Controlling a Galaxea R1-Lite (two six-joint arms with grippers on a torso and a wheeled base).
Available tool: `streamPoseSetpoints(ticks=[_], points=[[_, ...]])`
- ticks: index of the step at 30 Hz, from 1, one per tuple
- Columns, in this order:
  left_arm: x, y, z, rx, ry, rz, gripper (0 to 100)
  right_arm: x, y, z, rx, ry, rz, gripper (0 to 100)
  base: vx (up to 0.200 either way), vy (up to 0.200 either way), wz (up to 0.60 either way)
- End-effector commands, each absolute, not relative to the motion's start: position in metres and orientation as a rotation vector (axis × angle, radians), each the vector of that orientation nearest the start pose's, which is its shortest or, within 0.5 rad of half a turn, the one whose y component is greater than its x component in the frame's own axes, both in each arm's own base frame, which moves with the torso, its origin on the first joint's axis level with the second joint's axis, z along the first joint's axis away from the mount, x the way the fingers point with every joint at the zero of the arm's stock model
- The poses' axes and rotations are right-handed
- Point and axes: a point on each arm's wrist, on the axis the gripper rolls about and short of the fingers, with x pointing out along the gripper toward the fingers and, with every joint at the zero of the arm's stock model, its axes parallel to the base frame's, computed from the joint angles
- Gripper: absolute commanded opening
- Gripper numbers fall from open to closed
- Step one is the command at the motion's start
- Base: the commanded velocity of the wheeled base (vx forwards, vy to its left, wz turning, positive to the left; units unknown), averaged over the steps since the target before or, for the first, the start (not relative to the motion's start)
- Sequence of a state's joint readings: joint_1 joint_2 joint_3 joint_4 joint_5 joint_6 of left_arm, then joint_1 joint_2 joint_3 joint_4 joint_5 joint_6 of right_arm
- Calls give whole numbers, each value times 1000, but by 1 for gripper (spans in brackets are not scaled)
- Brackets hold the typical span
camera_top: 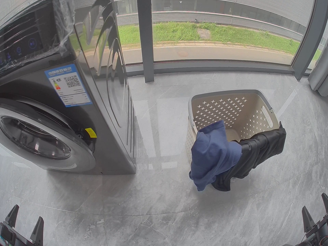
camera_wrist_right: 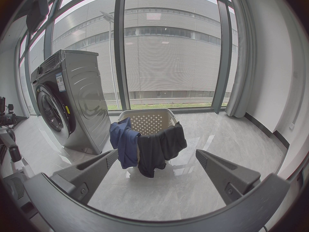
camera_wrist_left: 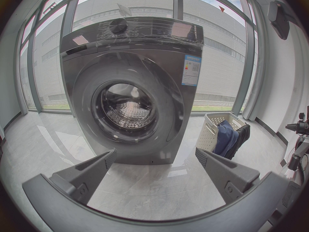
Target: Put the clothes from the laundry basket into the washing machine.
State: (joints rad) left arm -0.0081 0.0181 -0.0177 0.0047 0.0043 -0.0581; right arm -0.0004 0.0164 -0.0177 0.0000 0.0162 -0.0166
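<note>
My left pincer (camera_wrist_left: pixel 154 153) hangs spread and empty low over the floor (camera_wrist_left: pixel 145 184), facing the washing machine (camera_wrist_left: pixel 132 91), which stands at my 10 o'clock. My right pincer (camera_wrist_right: pixel 156 153) is spread and empty too, pointing at the laundry basket (camera_wrist_right: pixel 151 120) at my 1 o'clock. A blue garment (camera_wrist_right: pixel 124 142) and a black garment (camera_wrist_right: pixel 161 145) drape over the basket's near rim, touching each other, the black one at the blue one's 3 o'clock.
</note>
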Motion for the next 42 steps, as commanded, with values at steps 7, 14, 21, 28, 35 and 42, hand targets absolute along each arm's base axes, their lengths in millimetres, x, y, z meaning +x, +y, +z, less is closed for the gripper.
streamPoseSetpoints(ticks=[7,14,21,28,35,42], points=[[-23,0,75,-58,3,-3,100,-23,0,75,-17,0,14,100,0,0,257],[-23,0,75,-58,3,-3,100,-23,0,75,-17,0,14,100,0,200,0],[-23,0,75,-58,3,-3,100,-23,0,75,-17,0,14,100,0,143,0],[-23,0,75,-58,3,-3,100,-23,0,75,-17,0,14,100,0,0,514],[-23,0,75,-58,3,-3,100,-23,0,75,-17,0,14,100,0,29,0],[-23,0,75,-58,5,-3,100,-23,0,75,-17,0,14,100,0,200,0]])
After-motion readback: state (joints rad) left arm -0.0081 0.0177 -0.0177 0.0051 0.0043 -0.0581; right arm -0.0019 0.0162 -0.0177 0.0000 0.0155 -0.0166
